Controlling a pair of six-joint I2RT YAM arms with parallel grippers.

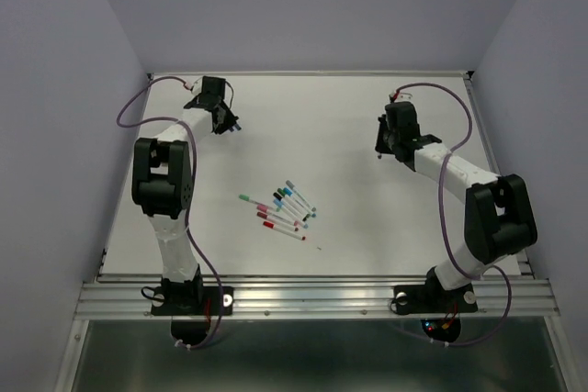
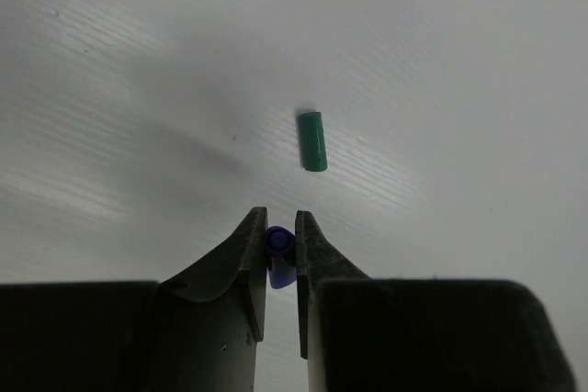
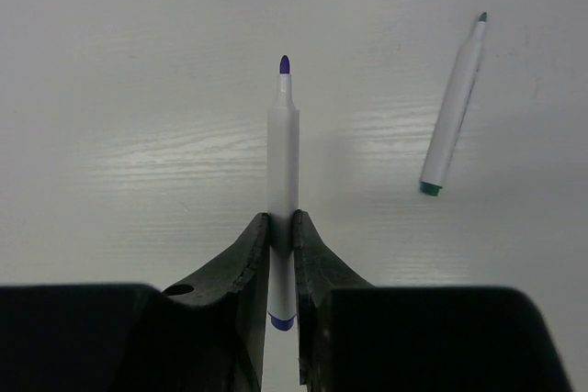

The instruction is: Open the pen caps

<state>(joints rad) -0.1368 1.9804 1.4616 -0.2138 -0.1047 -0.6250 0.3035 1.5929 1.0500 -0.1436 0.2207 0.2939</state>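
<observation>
The left gripper (image 2: 280,219) is closed narrowly on a blue cap (image 2: 280,259), which is pinched between the fingertips at the lower centre of the left wrist view. A green cap (image 2: 312,141) lies loose on the table (image 1: 349,135) just above it, apart from the fingers. The right gripper (image 3: 282,219) is clamped on a blue pen (image 3: 283,149). The barrel is held upright in the right wrist view, with the bare tip at the top and the rear end showing below the fingers. A green pen (image 3: 452,103), also uncapped, lies tilted at the upper right of that view, well apart.

In the top view, the left arm (image 1: 165,176) is folded at a raised elbow, its wrist reaching into the upper left of the frame. The right arm (image 1: 459,181) is stretched from the lower right toward the upper right. The remaining pens (image 1: 280,208) are clustered at the centre, between the arms.
</observation>
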